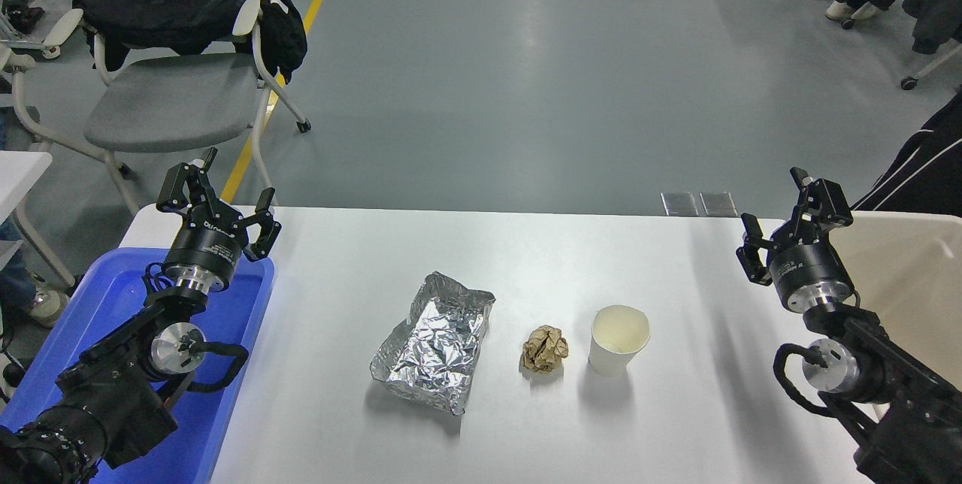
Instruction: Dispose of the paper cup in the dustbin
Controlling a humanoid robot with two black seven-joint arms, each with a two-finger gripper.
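The paper cup point(618, 339), white with a cream inside, stands upright on the white table point(526, 258), right of centre. The beige dustbin point(906, 266) sits at the table's right edge; only its left part shows. My right gripper point(774, 206) is open and empty, raised over the table's right side beside the dustbin, up and to the right of the cup. My left gripper point(218, 191) is open and empty, parked above the blue tray at the left.
A crumpled brown paper ball point(544, 349) lies just left of the cup. A crumpled silver foil piece point(436, 341) lies left of the ball. A blue plastic tray point(113, 319) is at the left edge. A grey chair point(165, 101) and a person's dark sleeve point(924, 168) lie beyond the table.
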